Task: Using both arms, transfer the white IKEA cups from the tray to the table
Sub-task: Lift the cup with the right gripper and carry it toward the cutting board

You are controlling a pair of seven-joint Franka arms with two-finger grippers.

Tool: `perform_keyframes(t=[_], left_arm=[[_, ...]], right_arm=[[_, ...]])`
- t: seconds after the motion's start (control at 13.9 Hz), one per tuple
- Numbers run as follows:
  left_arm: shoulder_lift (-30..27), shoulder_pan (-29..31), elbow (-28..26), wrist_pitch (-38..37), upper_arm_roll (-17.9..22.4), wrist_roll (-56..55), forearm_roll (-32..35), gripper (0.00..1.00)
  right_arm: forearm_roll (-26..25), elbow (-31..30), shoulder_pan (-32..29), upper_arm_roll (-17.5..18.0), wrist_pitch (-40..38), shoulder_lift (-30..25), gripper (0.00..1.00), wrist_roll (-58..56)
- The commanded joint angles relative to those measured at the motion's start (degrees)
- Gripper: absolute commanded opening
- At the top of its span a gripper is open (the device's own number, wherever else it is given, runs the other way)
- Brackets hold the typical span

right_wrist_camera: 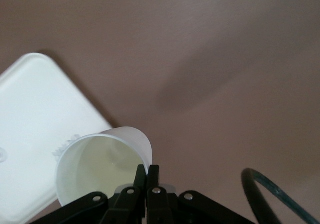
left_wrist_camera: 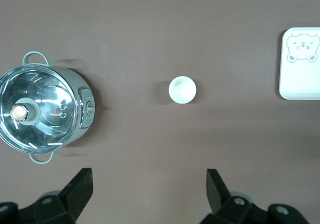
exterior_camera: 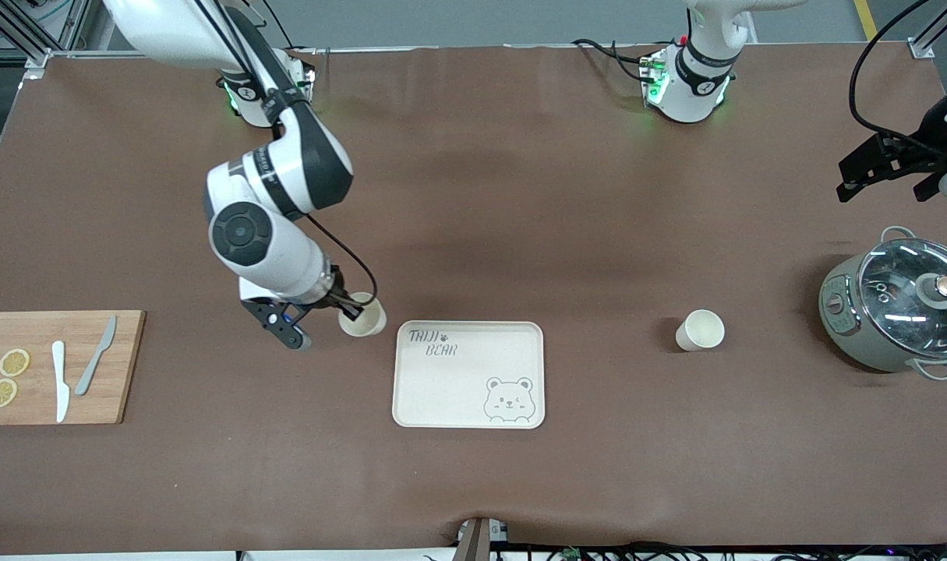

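The brown desk (exterior_camera: 473, 195) carries an emptied bear tray (exterior_camera: 442, 389). The right claw (exterior_camera: 351, 311) pinches the rim of one white cup (exterior_camera: 366, 319), just beside the tray's corner toward the right arm's end; whether the cup rests on the desk I cannot tell. Judged step: carrying it, so keep the claw shut, lift if needed, and move on above the desk. Bare desk surrounds it, the cutting board (exterior_camera: 122, 389) well apart. The left claw (exterior_camera: 890, 173) waits, spread wide, above the lidded pot (exterior_camera: 894, 312); the other cup (exterior_camera: 700, 329) stands between pot and tray.
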Motion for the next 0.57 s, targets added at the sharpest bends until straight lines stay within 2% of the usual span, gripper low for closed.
perform_keyframes(t=[0.0, 0.22, 0.36, 0.5], left_arm=[[-2.7, 0.2, -2.0, 0.7, -0.2, 0.6, -0.8, 1.00], [-4.8, 0.6, -4.6, 0.5, 0.1, 0.5, -0.8, 1.00], [-4.2, 1.0, -4.6, 0.9, 0.1, 0.7, -0.7, 1.00], [-3.3, 0.7, -4.7, 1.2, -0.2, 0.6, 0.1, 1.00]], right_arm=[[-0.4, -11.6, -4.7, 0.8, 1.5, -7.8, 0.00, -10.7], [-0.9, -21.4, -8.0, 0.7, 5.9, -12.0, 0.00, -19.2], [-1.0, -28.2, -12.9, 0.7, 10.7, -15.0, 0.00, -30.7], [-1.0, -33.1, -17.0, 0.7, 14.7, -16.1, 0.00, -36.8]])
